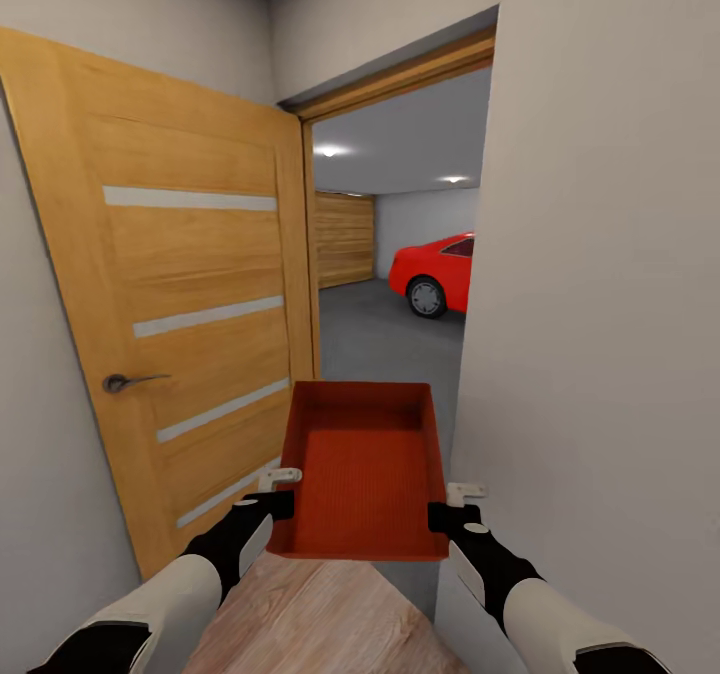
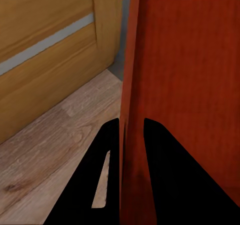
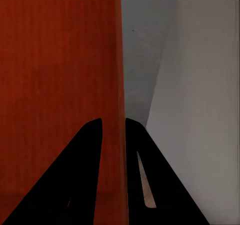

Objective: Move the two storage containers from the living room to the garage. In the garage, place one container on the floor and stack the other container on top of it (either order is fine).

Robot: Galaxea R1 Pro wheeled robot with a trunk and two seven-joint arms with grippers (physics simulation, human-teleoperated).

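Storage container is held level between both arms, at the doorway. Left gripper is clamped on its left wall, right gripper on its right wall. An open wooden door stands to the left and a grey wall to the right. Far beyond are the garage floor and a red car.

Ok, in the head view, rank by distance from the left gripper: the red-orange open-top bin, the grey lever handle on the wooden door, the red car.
1. Red-orange open-top bin: clamped by the left gripper at its wall.
2. Grey lever handle: on the open wooden door, leftward.
3. Red car: ahead, through the doorway, in the garage.
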